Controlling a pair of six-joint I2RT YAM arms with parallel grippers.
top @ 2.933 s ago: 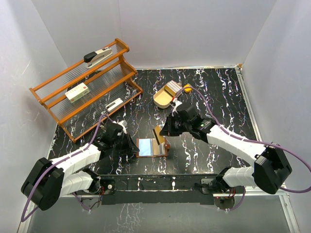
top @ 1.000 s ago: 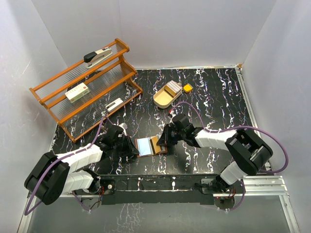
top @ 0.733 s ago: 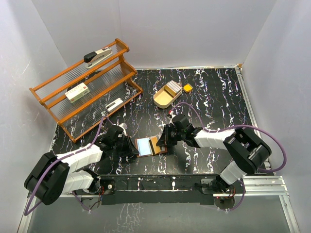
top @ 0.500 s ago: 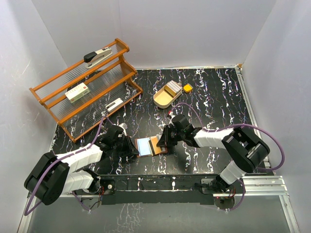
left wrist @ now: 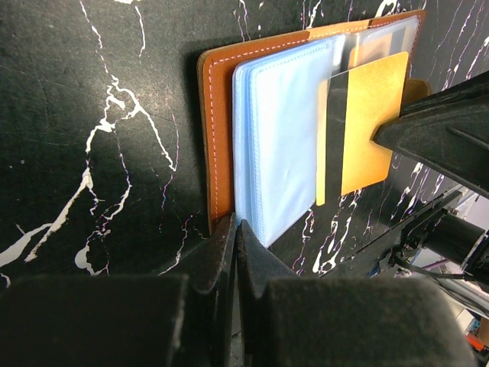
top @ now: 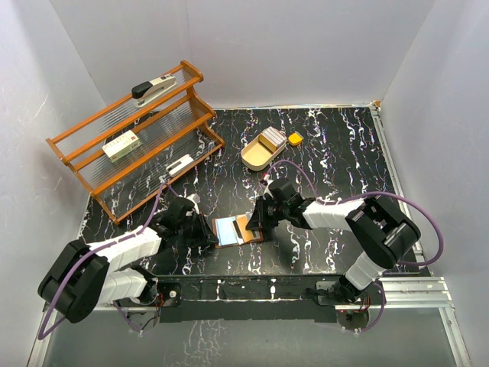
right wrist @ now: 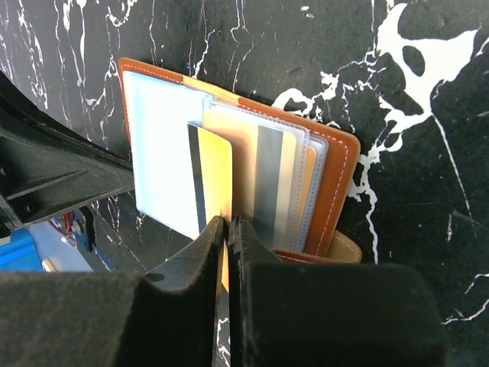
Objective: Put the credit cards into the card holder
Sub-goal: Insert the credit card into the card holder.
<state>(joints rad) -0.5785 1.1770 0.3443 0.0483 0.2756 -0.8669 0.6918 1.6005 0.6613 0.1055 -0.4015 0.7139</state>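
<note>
Right gripper (right wrist: 227,224), clamped on yellow credit card (right wrist: 216,172), has been lowered to open card holder (right wrist: 340,176), centre frame.
Holder is steadied by closed left gripper (left wrist: 234,226); insertion judged begun.

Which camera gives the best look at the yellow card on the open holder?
Left wrist: the yellow card lies face-on, stripe and most of its outline visible over the clear sleeves. Right wrist shows it partly hidden by the right gripper; top external shows a sliver.
</note>
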